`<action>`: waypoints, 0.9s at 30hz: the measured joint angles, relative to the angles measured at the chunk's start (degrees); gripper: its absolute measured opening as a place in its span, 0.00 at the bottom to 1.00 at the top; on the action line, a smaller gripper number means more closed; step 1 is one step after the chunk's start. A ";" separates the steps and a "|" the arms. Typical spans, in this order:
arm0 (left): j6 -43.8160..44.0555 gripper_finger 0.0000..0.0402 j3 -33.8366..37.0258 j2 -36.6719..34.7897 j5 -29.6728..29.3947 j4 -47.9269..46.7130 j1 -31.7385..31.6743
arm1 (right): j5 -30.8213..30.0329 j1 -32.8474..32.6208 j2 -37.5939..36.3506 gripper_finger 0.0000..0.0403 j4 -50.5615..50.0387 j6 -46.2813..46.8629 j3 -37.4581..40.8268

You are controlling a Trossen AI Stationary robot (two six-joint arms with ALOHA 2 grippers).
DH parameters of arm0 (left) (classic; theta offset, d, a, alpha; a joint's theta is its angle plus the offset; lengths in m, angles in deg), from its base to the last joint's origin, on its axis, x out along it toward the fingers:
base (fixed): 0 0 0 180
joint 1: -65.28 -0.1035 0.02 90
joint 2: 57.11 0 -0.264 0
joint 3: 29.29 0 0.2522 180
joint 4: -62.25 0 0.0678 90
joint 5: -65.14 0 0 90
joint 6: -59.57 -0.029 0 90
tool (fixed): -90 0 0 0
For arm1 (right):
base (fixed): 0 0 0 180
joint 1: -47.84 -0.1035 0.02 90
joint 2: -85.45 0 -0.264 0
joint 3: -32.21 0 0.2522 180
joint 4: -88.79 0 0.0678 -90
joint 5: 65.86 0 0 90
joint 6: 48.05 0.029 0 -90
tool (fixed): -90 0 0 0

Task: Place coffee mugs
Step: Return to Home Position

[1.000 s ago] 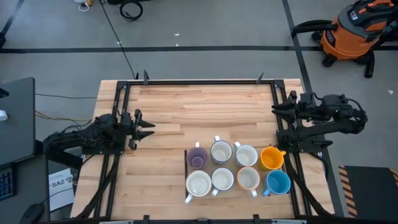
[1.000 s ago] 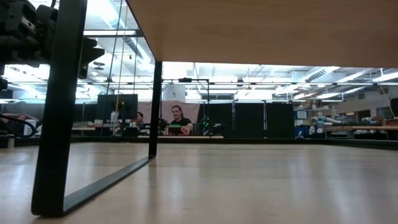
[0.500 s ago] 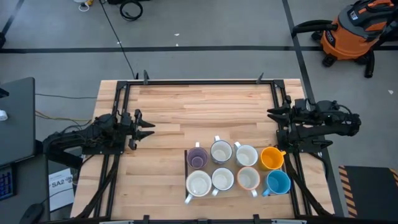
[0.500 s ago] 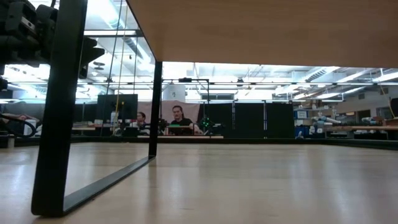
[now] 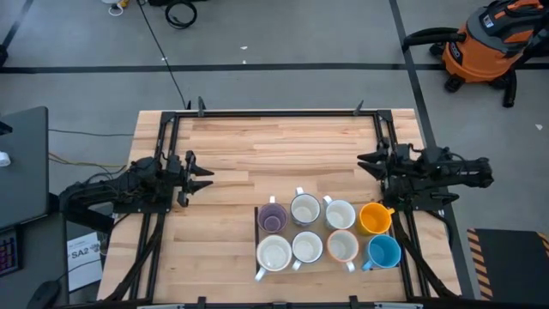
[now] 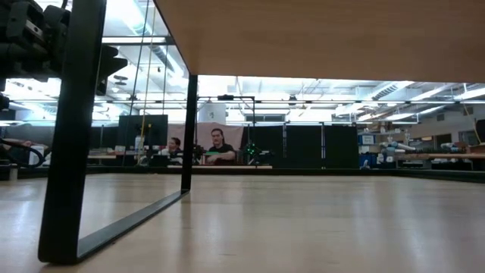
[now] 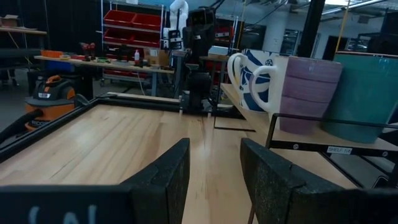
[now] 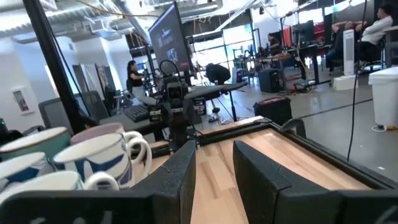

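Observation:
Several coffee mugs stand in two rows on a low raised stand (image 5: 257,225) at the near middle-right of the table. The far row holds a purple mug (image 5: 273,217), two white ones (image 5: 304,209) and an orange one (image 5: 375,218). The near row has pale mugs (image 5: 274,254) and a blue one (image 5: 383,251). My left gripper (image 5: 206,178) waits open at the table's left side, level, facing across the table. Beyond the orange mug, by the right rail, my right gripper (image 5: 364,163) hangs open, level and holding nothing, with the mugs (image 8: 99,158) off to its side.
Black frame rails (image 5: 383,137) run along the table's left, right and far sides. Bare wood (image 5: 274,142) fills the far half. The low view shows the stand's black leg (image 6: 72,129) and the underside of its top (image 6: 318,34). An orange vacuum (image 5: 493,39) stands on the floor, far right.
My right gripper has sunk and moved toward the table's left edge, coming out over the wood past the right rail. It stays open and holds nothing. The mugs have not moved.

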 joint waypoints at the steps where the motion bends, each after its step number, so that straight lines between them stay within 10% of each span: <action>1: 0.00 0.37 0.00 0.00 0.00 0.00 0.00 | 0.00 0.00 0.00 0.28 1.24 -0.01 1.11; 27: 0.04 0.37 0.02 0.00 0.02 0.09 0.00 | 0.57 0.02 0.00 0.28 16.88 -4.42 16.65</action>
